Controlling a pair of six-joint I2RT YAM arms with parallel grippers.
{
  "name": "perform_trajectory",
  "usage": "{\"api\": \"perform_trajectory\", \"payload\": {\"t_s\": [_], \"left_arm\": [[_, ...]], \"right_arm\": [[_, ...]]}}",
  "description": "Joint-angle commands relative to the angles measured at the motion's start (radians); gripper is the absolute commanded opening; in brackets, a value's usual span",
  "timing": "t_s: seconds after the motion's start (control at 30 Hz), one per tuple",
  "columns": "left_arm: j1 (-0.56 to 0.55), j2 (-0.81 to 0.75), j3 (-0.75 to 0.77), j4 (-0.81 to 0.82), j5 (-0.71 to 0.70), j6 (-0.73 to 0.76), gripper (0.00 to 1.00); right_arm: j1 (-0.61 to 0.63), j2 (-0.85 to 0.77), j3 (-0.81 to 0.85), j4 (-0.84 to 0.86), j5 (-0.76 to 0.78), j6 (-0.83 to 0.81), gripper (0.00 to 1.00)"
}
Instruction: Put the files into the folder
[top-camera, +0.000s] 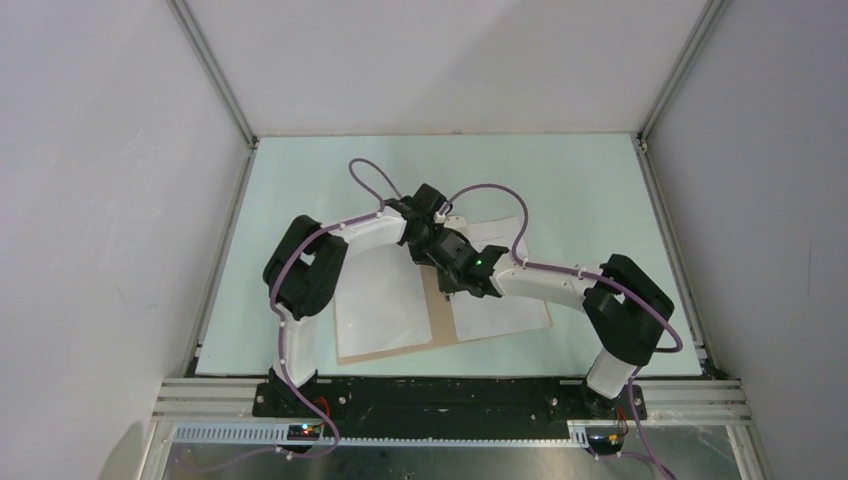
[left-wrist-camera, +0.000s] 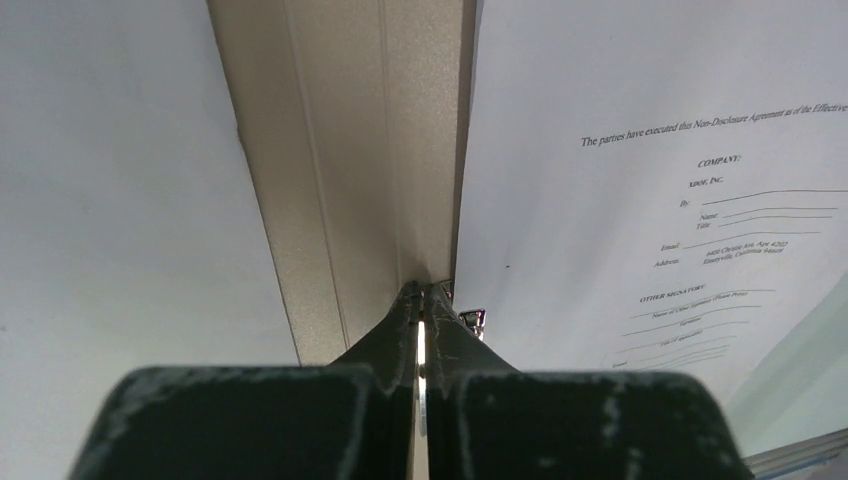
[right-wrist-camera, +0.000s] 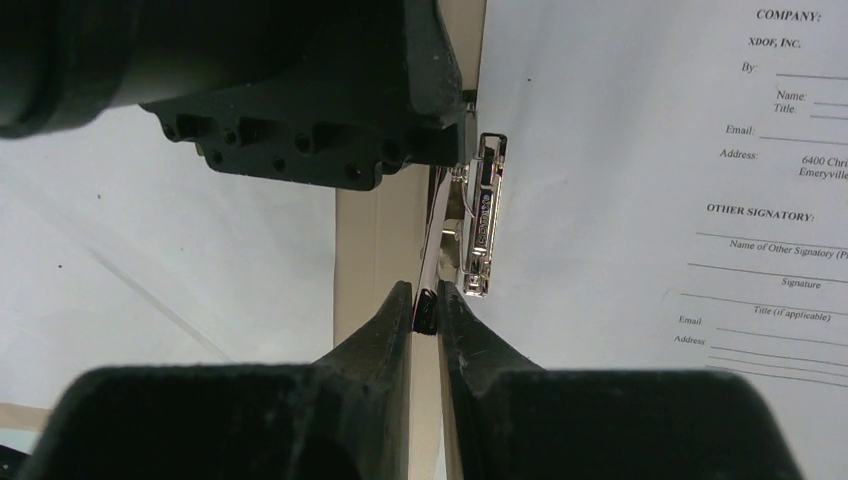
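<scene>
White arms (top-camera: 370, 232), black joints (top-camera: 305, 265), purple cables (top-camera: 500, 187)

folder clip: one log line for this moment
folder: open flat | paper: on right half, clip at its left edge | right gripper: shut on clip | left gripper: shut beside clip

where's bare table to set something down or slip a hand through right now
Free: the wide strip of table between the far edge of the folder and the back wall, corner to corner. Crowded: the folder spine, where the left end effector and right end effector meet at the clip, beside the files. The left arm and right arm overhang the side strips.
</scene>
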Motion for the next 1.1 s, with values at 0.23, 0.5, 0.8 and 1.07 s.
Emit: {"api": "perform_trajectory", "payload": {"t_s": [0.23, 0.5, 0.8, 1.07], "left_arm": [[-0.033, -0.093, -0.121, -0.022, -0.158, -0.185, 0.00], [-0.033, -0.067, -0.086, -0.022, -0.131, -0.170, 0.00], [-0.033, -0.055, -0.076, -0.023, -0.123, -0.166, 0.00], [-0.033, -0.053, -0.066, -0.022, -0.123, -0.162, 0.00]], "right_arm": [[-0.014, -0.074, -0.079, 0.022, -0.053, -0.026, 0.14], [-0.023, -0.091, -0.081, 0.039, -0.098, -0.016, 0.23], [-0.053, -0.103, -0.081, 0.053, -0.134, 0.020, 0.30], [-0.061, -0.162, -0.081, 0.035, -0.174, 0.037, 0.36]]}}
